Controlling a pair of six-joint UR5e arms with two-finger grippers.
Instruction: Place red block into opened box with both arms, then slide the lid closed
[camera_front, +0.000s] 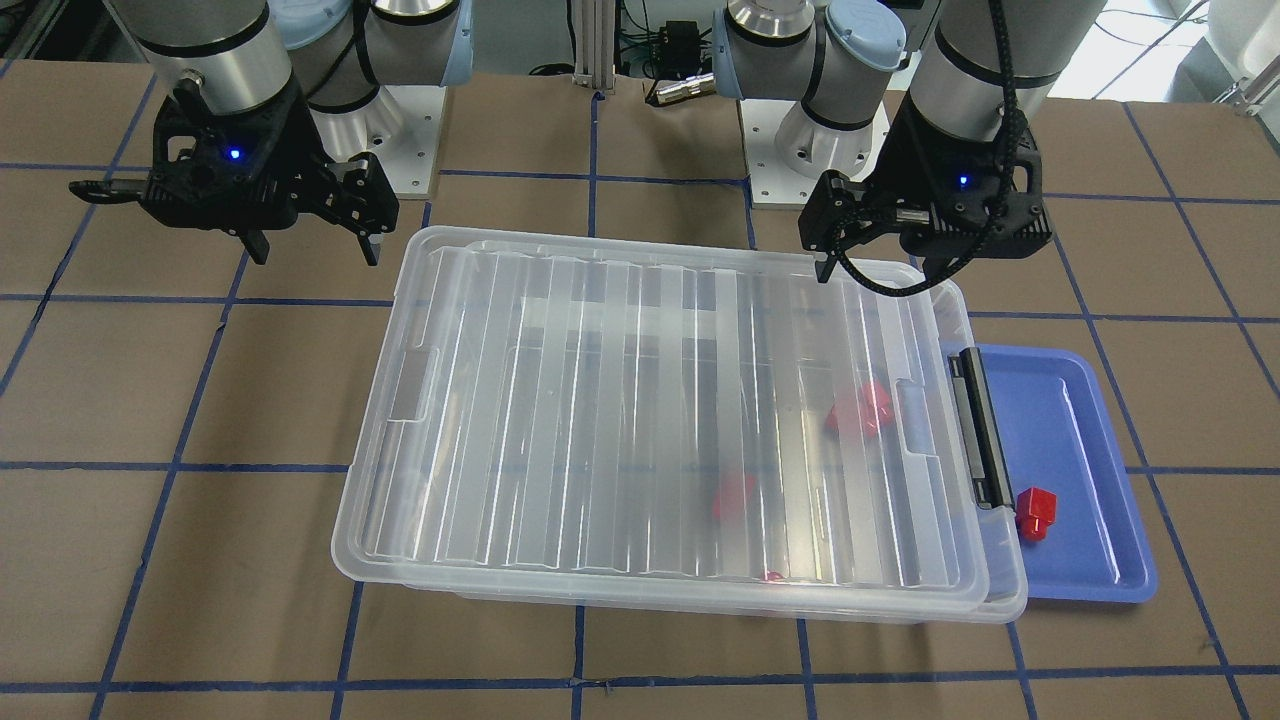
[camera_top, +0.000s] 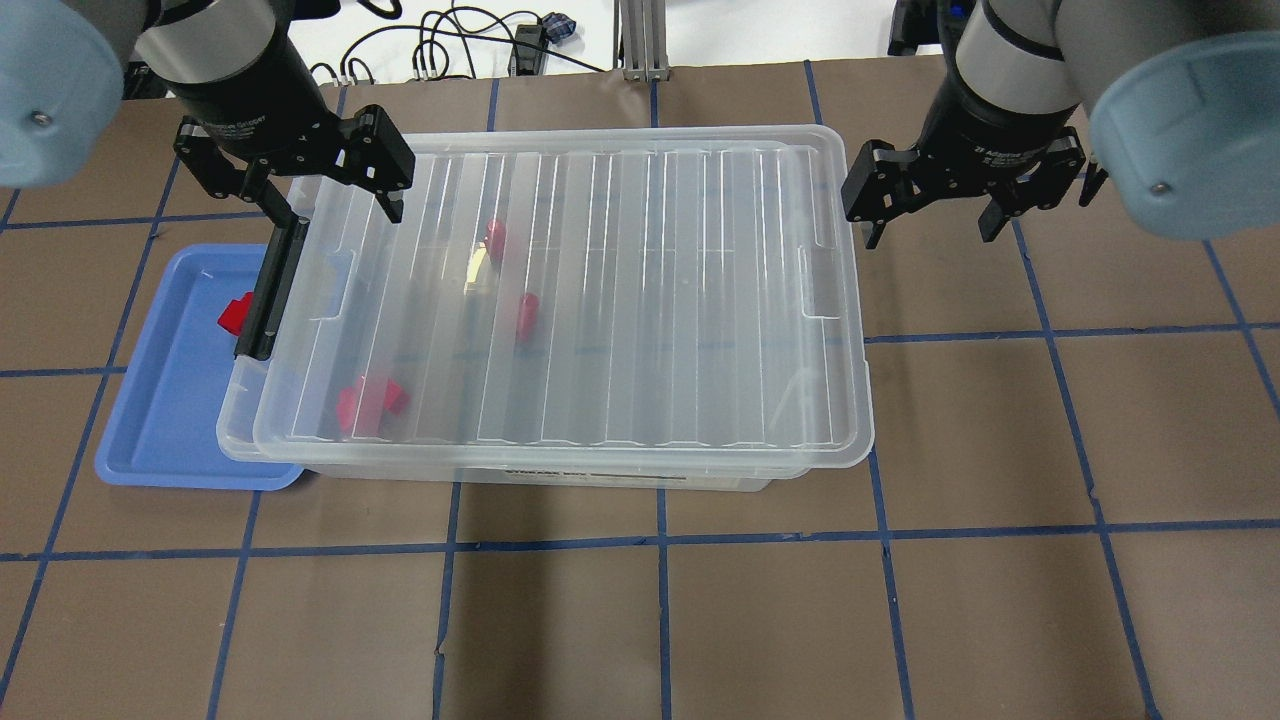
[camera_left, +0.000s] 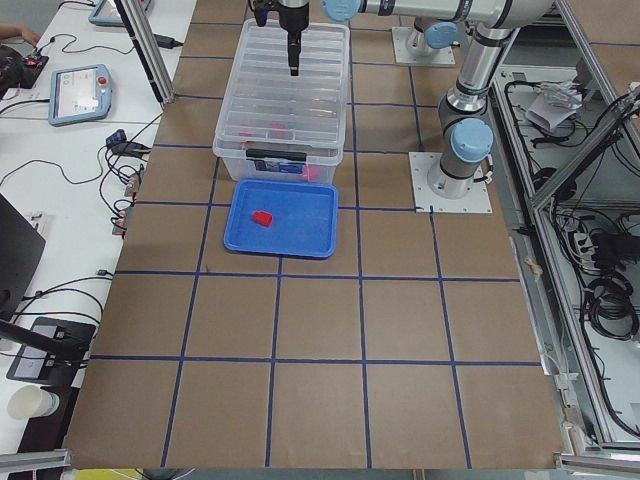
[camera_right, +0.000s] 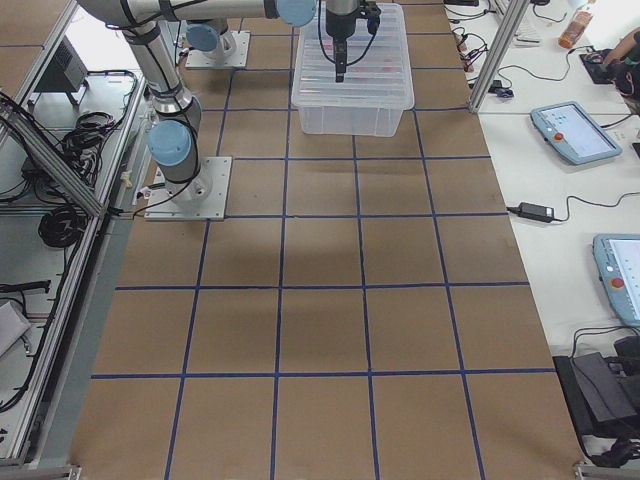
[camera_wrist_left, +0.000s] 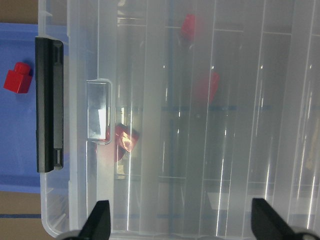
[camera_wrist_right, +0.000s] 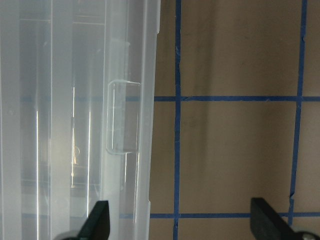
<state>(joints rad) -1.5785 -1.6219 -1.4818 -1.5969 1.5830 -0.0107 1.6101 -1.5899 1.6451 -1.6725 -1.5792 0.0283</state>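
Right now my left gripper (camera_top: 340, 200) hangs over the latch end of the large, shallow, clear plastic box (camera_top: 235, 430). Its jaws are spread wide with nothing between them. Neither tip touches the lid. My right gripper (camera_top: 930, 225) hangs at the box's opposite end, jaws just as wide and just as empty, about where the lid's edge gives way to the matte brown surface (camera_top: 1000, 420) crossed by blue tape lines.

The ribbed transparent lid (camera_top: 620, 300) lies across nearly the whole box, glossy, streaked with glare and rounded at the corners. It overhangs the end nearest my right gripper and leaves a narrow strip uncovered beside the black latch bar (camera_top: 270, 290).

Through the lid I make out small glossy red plastic blocks (camera_top: 370, 400) on the box floor, softened to blurs by the ribs. The red shape nearest the latch end looks bulkier, and I cannot tell whether it is one block or more. Two others lie farther in, and their stubs are too smeared to make out. A lone red block (camera_front: 1035, 510) sits outside the box on the shallow blue plastic tray (camera_front: 1090, 450), part of which is hidden by the box end.
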